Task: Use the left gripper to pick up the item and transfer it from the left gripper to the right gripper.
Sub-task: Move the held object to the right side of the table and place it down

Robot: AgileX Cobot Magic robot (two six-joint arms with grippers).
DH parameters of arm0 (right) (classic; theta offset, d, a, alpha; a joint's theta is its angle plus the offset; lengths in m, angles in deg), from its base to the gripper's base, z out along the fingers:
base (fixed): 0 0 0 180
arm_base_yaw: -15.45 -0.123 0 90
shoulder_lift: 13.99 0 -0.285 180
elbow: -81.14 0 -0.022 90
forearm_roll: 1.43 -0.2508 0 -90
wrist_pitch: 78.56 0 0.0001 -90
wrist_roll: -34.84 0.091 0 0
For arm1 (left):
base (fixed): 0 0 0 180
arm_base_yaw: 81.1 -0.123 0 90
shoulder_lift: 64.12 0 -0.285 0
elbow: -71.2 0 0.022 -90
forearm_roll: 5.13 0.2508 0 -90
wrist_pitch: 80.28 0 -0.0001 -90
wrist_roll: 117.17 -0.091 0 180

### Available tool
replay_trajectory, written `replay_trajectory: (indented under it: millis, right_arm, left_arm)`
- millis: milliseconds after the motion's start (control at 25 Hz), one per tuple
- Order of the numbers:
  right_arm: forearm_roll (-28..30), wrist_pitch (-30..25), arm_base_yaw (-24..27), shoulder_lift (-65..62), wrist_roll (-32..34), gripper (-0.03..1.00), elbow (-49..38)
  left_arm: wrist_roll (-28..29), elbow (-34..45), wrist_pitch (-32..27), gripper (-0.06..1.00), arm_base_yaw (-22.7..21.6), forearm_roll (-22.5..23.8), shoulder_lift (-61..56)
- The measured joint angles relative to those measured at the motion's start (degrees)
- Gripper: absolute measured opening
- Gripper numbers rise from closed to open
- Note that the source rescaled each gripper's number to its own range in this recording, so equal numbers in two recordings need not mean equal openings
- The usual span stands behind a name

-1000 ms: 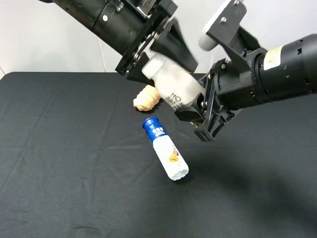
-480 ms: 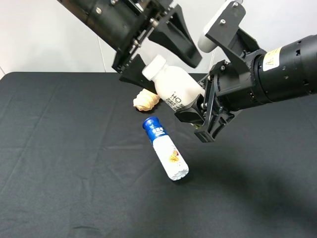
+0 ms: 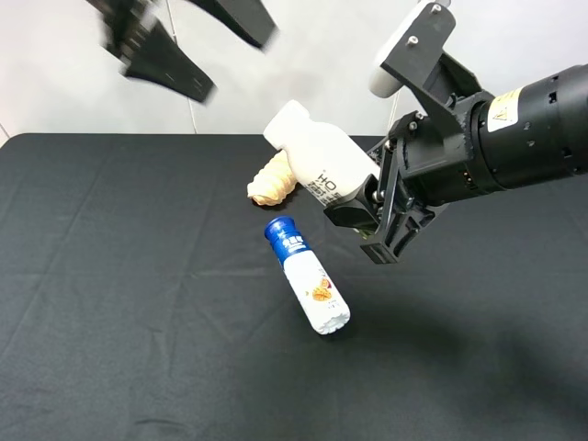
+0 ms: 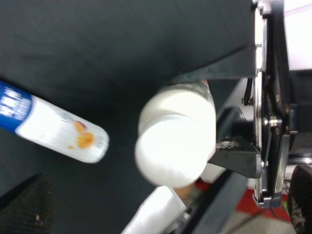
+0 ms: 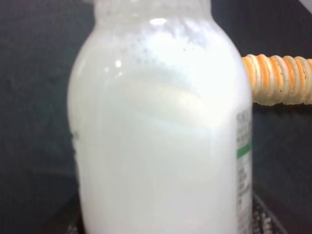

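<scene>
1. The left gripper (image 3: pixel 239 66) sits high at the top left of the exterior view. It is all black and blurred. We see its wedge fingers (image 3: pixel 170 69) spread wide apart with nothing between them, well clear of the item.
2. The black-cloth table (image 3: pixel 101 294) fills the lower part of the view.
3. A tan ridged pastry (image 3: pixel 273 179) lies on the cloth near the back, about mid-width. In the exterior view it shows just below the item's cap end. The right wrist view shows it past the bottle's shoulder.
4. A blue-capped bottle (image 3: pixel 308 276) lies on its side in front of the pastry and apart from it. Its blue end points toward the pastry and its base toward the front.
5. The item (image 3: pixel 322 161) is in the air above the table, tilted. Its cap (image 4: pixel 168 156) is up and to the left, and its base is down and to the right. The label's dark print faces the high camera. The left wrist view looks at the cap nearly end-on. The body fills the right wrist view, where we see a green strip (image 5: pixel 243 149) on the label edge.
6. The right gripper (image 3: pixel 363 209) is clamped on the item's base end and alone holds it. Its arm comes in from the right, with a white cover (image 3: pixel 409 46) and a yellow sticker (image 3: pixel 501 108).
</scene>
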Motion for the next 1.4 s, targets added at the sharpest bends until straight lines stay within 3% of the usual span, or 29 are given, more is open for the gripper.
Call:
replay_trajectory:
  millis: [120,400,560,800,1120,1400]
  right_arm:
    - [0.0,0.0,0.0,0.0,0.0,0.11,0.0]
    - [0.0,0.0,0.0,0.0,0.0,0.11,0.0]
    - [0.0,0.0,0.0,0.0,0.0,0.11,0.0]
    - [0.0,0.0,0.0,0.0,0.0,0.11,0.0]
    - [0.0,0.0,0.0,0.0,0.9,0.11,0.0]
    - [0.0,0.0,0.0,0.0,2.5,0.11,0.0]
  left_arm:
    - [0.0,0.0,-0.1,0.90,-1.3,2.4,-3.2]
    - [7.5,0.5,-0.2,0.90,-1.7,27.2,-18.4]
    - [10.7,4.1,-0.2,0.90,-1.8,36.2,-25.9]
    - [11.6,17.3,-0.1,0.90,-1.8,41.0,-39.1]
    - [11.6,37.6,1.0,0.90,-1.8,41.5,-61.3]
    - [11.6,46.6,1.0,0.90,-1.8,41.5,-79.2]
